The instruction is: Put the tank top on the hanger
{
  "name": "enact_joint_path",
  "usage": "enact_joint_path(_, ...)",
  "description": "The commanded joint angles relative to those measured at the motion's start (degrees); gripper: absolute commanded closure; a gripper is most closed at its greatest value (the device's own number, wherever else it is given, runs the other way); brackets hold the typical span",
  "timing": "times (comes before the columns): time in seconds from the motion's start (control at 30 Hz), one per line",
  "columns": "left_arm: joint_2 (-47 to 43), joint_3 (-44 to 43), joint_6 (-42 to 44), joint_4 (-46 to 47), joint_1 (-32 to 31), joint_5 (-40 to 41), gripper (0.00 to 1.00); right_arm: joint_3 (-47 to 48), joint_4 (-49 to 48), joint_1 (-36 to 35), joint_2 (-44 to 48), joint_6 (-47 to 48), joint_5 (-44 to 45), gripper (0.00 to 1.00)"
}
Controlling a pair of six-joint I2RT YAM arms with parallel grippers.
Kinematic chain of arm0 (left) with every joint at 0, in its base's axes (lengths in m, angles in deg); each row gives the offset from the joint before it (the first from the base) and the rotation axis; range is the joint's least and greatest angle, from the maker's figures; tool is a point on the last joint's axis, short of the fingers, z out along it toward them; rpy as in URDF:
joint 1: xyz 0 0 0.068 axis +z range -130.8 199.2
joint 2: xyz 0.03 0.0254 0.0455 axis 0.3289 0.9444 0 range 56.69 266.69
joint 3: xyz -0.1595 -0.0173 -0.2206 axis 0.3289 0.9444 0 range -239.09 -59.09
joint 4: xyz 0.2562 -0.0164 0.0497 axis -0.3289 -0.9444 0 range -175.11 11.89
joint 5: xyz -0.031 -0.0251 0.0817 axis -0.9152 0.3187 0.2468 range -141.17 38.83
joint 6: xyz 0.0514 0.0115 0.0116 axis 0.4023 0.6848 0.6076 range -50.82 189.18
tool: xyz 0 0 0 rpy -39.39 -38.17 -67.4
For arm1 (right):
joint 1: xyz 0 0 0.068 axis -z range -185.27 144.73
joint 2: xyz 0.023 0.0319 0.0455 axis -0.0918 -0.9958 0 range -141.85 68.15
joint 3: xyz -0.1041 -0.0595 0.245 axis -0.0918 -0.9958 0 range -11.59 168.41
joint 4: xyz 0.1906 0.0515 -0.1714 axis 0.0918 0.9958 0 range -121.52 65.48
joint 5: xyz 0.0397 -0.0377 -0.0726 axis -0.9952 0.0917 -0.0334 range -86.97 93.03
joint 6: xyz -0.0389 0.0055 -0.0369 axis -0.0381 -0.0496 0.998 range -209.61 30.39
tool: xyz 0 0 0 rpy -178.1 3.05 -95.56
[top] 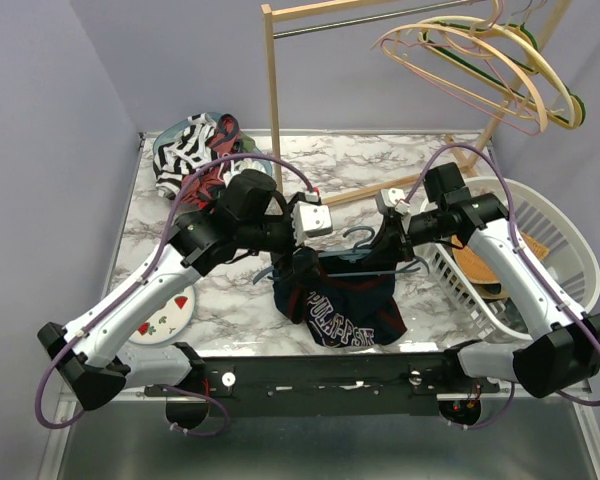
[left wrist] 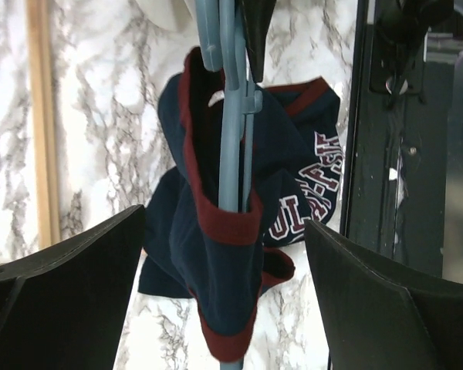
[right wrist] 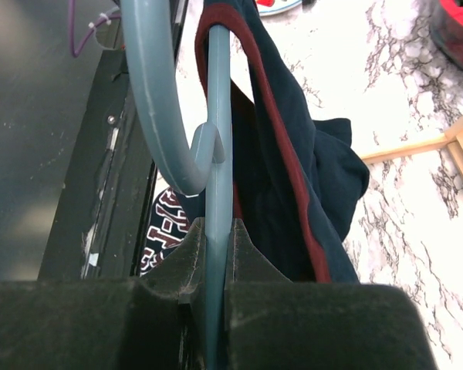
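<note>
— Two arms, one table. What sort of surface is it?

— White marble-patterned tabletop (top: 380,165) with grey veins, closed in by pale lilac walls (top: 40,90) on the left and at the back. A light wooden clothes rack (top: 273,100) stands at the far side, and I place everything from its upright post.

— Where is the jersey?

— Nearer than the post and slightly right of it. The dark navy tank top (top: 345,310) with maroon trim and white lettering hangs bunched from the thin grey-blue plastic hanger (left wrist: 231,131), one red-edged opening looped over a hanger arm. Whether its hem touches the marble I cannot tell.

— And the claws?

— The right gripper (right wrist: 212,247) is pinched tight on the hanger's bar, close to the curved hook. The left gripper (left wrist: 224,227) stands wide apart, one black finger on each side of the hanging cloth, closed on nothing.

— Anything else about?

— Left of the post, at the back, lies a heap of black-and-white striped and red clothes (top: 195,150). Well left of the post and near the front edge sits a small white plate with strawberry prints (top: 165,322). Far right of the post is a white slatted plastic laundry basket (top: 570,235). Up on the rack's rail hang beige and pink hangers (top: 480,60).
</note>
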Motion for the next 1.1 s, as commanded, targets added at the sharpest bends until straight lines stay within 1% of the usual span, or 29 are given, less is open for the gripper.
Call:
enact_joint_path(0.0,2.5,0.8,3.2,-3.3,-1.3,0.5,0.06,1.3,0.7,-1.4,-0.8,2.0,1.5,0.99)
enact_joint_path(0.13,3.6,2.6,2.4,-2.4,-1.7,0.8,0.09,0.8,0.4,-1.4,-0.5,2.3,1.4,0.99)
enact_joint_path(0.23,5.0,3.2,1.7,-2.2,-2.3,1.1,0.21,0.3,0.2,-1.4,-0.2,2.4,0.7,0.99)
enact_joint_path(0.27,5.4,3.4,1.6,-2.0,-2.5,1.6,0.27,0.1,0.2,-1.4,0.0,2.4,0.5,0.99)
enact_joint_path(0.3,6.1,3.6,1.2,-1.6,-2.7,2.2,0.34,-0.1,0.1,-1.4,0.1,2.4,0.3,0.99)
enact_joint_path(0.33,6.3,3.7,1.0,-1.4,-2.7,2.6,0.44,-0.3,0.2,-1.4,0.2,2.5,0.3,0.99)
enact_joint_path(0.37,6.5,3.8,0.4,-0.9,-2.7,2.9,0.62,-0.5,0.1,-1.4,0.2,2.5,0.2,0.99)
enact_joint_path(0.4,6.7,4.2,0.0,-0.1,-2.8,3.0,0.72,-0.8,0.0,-1.4,0.4,2.4,0.0,0.99)
enact_joint_path(0.43,6.7,4.5,-0.4,0.3,-2.8,3.2,0.85,-1.0,-0.2,-1.4,0.5,2.3,-0.1,0.98)
enact_joint_path(0.47,6.5,4.7,-0.7,0.9,-2.8,3.6,1.00,-1.1,-0.3,-1.4,0.5,2.1,-0.1,0.98)
enact_joint_path(0.5,5.8,5.2,-1.2,1.9,-2.8,4.0,1.00,-1.2,-0.3,-1.4,0.8,1.4,0.0,0.98)
enact_joint_path(0.53,5.2,6.6,-1.7,2.3,-2.8,4.2,1.00,-1.5,-1.2,-1.4,0.9,0.4,0.2,0.88)
enact_joint_path(0.57,4.5,7.5,-1.9,2.7,-2.9,4.6,1.00,-1.5,-1.9,-1.4,0.9,-1.2,0.4,0.82)
enact_joint_path(0.6,2.7,8.7,-2.3,4.1,-2.9,4.9,1.00,-1.4,-3.0,-1.4,1.2,-5.8,1.8,0.77)
enact_joint_path(0.63,1.5,11.5,-3.1,5.1,-2.8,5.2,1.00,-0.9,-4.6,-1.3,1.2,-8.4,2.7,0.66)
enact_joint_path(0.67,0.4,13.2,-3.3,6.1,-2.8,5.7,1.00,-0.5,-4.8,-0.8,1.4,-10.1,3.0,0.59)
enact_joint_path(0.7,-2.1,14.9,-3.4,8.1,-2.9,5.9,1.00,-0.1,-4.6,-0.1,1.5,-11.8,2.4,0.54)
enact_joint_path(0.73,-3.4,18.1,-3.5,9.1,-2.8,6.5,1.00,0.3,-4.8,2.2,2.1,-13.1,1.6,0.45)
enact_joint_path(0.8,-7.0,21.1,-4.0,11.9,-2.8,7.9,1.00,0.6,-6.1,5.0,3.0,-17.6,-0.1,0.41)
enact_joint_path(0.87,-9.2,24.5,-3.8,13.6,-2.8,8.3,1.00,-0.2,-8.5,8.9,4.1,-20.5,-1.8,0.29)
enact_joint_path(0.9,-11.2,25.4,-3.9,14.9,-2.9,8.6,1.00,-1.1,-10.2,9.4,4.6,-25.0,-1.2,0.28)
enact_joint_path(0.93,-12.1,26.8,-3.8,15.6,-2.8,8.7,1.00,-2.0,-14.0,10.1,5.0,-27.1,1.9,0.25)
enact_joint_path(1.0,-14.3,27.8,-3.9,17.2,-2.8,8.8,1.00,-6.5,-17.8,10.0,6.3,-31.9,6.3,0.21)
enact_joint_path(1.03,-14.9,28.5,-3.8,17.4,-2.8,9.3,1.00,-8.0,-21.5,10.0,6.5,-33.6,11.5,0.19)
enact_joint_path(1.07,-15.3,28.7,-3.8,17.8,-2.9,9.3,1.00,-9.0,-22.4,10.0,6.6,-34.5,14.1,0.19)
